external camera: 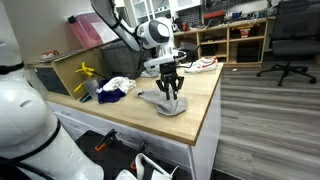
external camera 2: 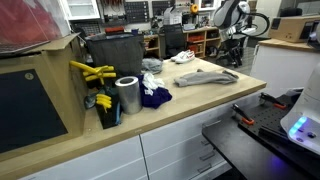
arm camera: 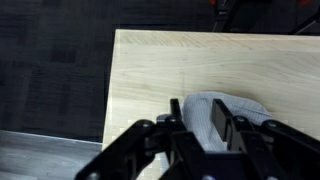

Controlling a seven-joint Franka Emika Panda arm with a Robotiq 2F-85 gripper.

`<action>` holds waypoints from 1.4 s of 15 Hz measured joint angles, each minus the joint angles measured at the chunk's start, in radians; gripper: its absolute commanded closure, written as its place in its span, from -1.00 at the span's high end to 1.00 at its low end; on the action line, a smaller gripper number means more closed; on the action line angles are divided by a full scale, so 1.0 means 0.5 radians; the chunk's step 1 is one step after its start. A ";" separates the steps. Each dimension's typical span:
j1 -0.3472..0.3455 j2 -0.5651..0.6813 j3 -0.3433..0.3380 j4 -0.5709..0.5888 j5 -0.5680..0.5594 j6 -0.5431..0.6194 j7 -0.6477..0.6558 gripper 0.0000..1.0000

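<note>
A grey cloth [external camera: 166, 104] lies crumpled on the light wooden tabletop [external camera: 200, 95]. It also shows in an exterior view [external camera 2: 208, 76] and in the wrist view [arm camera: 250, 112]. My gripper [external camera: 171, 90] hangs at a slant over the cloth, fingertips at or just above it. In the wrist view my gripper [arm camera: 198, 122] has its two black fingers spread apart, with cloth showing between them. The fingers do not look closed on the fabric. In an exterior view the arm and gripper [external camera 2: 233, 48] stand at the table's far end.
A dark blue cloth [external camera 2: 155, 96], a metal cylinder [external camera 2: 127, 95] and yellow-handled tools [external camera 2: 92, 72] sit at the other end of the table. A white shoe [external camera: 203, 64] lies near the far edge. The table edge [arm camera: 108, 90] drops to dark floor.
</note>
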 measured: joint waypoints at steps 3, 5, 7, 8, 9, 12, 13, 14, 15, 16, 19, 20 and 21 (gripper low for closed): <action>0.010 -0.042 0.052 0.001 0.000 0.000 -0.059 0.85; 0.026 -0.065 0.091 0.014 0.000 0.000 -0.120 1.00; 0.041 -0.068 0.138 0.044 0.003 -0.006 -0.209 1.00; 0.050 -0.063 0.162 0.066 0.010 -0.014 -0.263 1.00; 0.057 -0.054 0.187 0.090 0.019 -0.021 -0.321 1.00; 0.080 0.015 0.260 0.186 0.028 -0.073 -0.497 1.00; 0.089 0.050 0.284 0.226 0.028 -0.095 -0.542 1.00; 0.099 0.089 0.305 0.266 0.028 -0.112 -0.580 1.00; 0.112 0.129 0.324 0.308 0.027 -0.133 -0.614 1.00; 0.125 0.171 0.342 0.353 0.024 -0.156 -0.646 1.00; 0.167 0.297 0.376 0.494 0.012 -0.230 -0.701 1.00; 0.177 0.338 0.381 0.542 0.009 -0.255 -0.722 1.00; 0.184 0.378 0.385 0.588 0.005 -0.277 -0.732 1.00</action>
